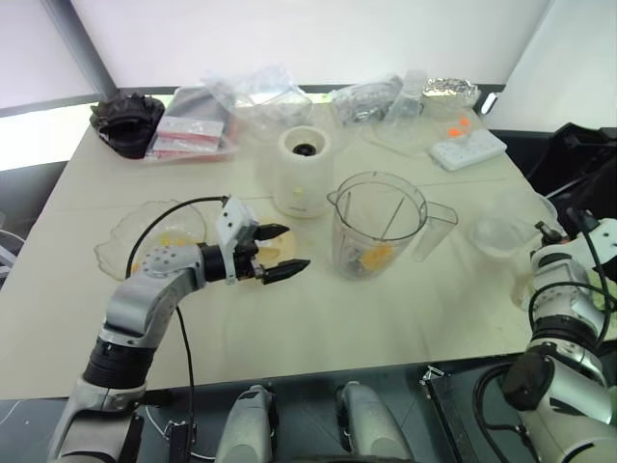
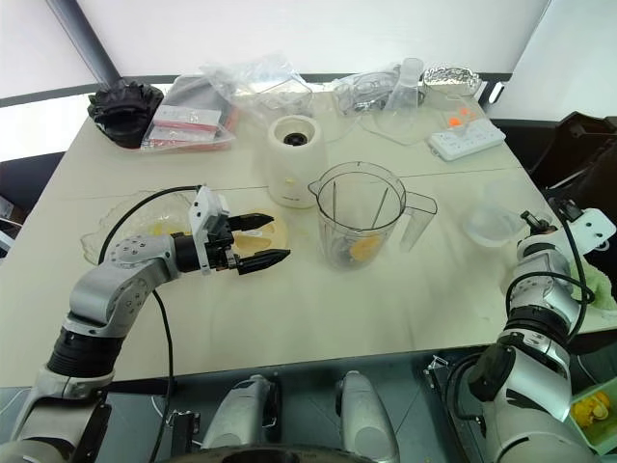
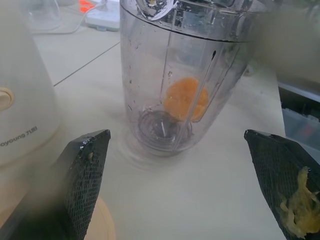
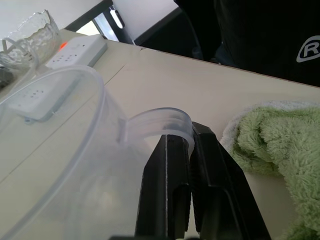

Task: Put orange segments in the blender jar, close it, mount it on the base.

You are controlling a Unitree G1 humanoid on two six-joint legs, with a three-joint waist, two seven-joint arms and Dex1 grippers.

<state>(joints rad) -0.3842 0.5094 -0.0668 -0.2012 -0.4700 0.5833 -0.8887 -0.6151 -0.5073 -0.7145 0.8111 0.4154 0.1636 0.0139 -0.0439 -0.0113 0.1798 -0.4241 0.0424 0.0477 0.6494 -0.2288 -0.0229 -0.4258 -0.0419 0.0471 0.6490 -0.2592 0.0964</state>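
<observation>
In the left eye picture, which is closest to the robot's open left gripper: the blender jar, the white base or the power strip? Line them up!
From the left gripper:
1. Blender jar, just to its right.
2. Base, behind it; nearly a tie with the jar.
3. Power strip, far back right.

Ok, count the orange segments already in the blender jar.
1. One orange segment lies at the bottom of the blender jar, beside the blade; another could hide behind it. Yellowish bits in the crinkled dish behind the open left gripper are too unclear to count.
</observation>
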